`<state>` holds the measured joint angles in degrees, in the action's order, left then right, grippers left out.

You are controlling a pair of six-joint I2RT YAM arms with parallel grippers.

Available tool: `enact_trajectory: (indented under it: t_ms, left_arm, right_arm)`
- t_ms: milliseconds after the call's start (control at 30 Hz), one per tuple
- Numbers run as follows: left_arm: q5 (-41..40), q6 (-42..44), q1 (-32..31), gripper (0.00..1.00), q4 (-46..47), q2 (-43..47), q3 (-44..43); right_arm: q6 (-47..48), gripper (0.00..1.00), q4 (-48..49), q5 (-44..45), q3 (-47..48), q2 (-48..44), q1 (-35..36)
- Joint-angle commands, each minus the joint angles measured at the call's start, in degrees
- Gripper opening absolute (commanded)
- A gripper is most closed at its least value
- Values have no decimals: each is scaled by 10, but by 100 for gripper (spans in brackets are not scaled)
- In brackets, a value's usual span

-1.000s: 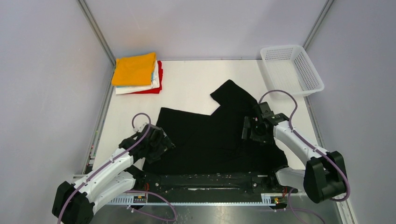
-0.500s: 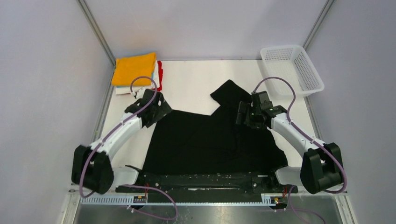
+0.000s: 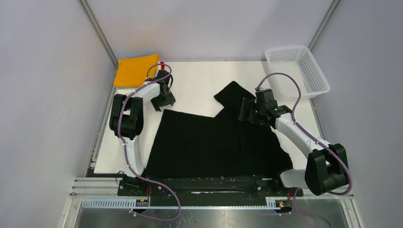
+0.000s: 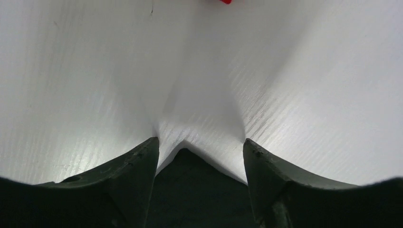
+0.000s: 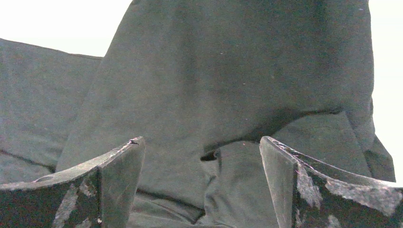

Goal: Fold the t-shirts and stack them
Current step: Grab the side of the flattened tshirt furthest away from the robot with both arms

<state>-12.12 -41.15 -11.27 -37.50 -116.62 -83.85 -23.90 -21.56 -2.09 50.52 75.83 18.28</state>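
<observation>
T-shirt [image 3: 209, 142], black: flat mid-tabletop [image 3: 199, 78]. My left hand [image 3: 165, 97], fingers [image 4: 128, 180] apart, has swung from its near-left edge to its far-left corner, beside the folded stack [image 3: 135, 71]. My right hand [image 3: 248, 113], likewise spread, has edged farther over the sleeve [image 3: 233, 95].

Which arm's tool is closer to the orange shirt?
Left. The left tool is close beside the orange shirt, at the near corner of its stack. The right tool is far across the table, over the black shirt.
</observation>
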Motion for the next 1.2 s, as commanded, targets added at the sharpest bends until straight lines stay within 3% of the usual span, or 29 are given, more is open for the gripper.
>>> enact_trajectory:
  t_ms: [0,367,533,767,1000,1167]
  left_arm:
    - [-40,8,-18,64,-61,-13,-35]
    - [-100,5,-47,27,-133,-23,-52]
    - [-122,7,-47,0,-151,-25,-70]
    - [-125,8,-47,0,-153,-1,-65]
    - [-90,8,-47,0,-113,50,-10]
    - [-75,12,-47,0,-93,75,18]
  right_arm:
    - [17,98,1,42,-5,-22,-4]
    - [27,98,-1,73,9,-13,-4]
    - [51,98,16,76,62,40,-4]
    - [115,99,6,23,272,226,-4]
    - [68,99,1,49,485,419,-11]
    - [35,99,-106,36,701,572,-31]
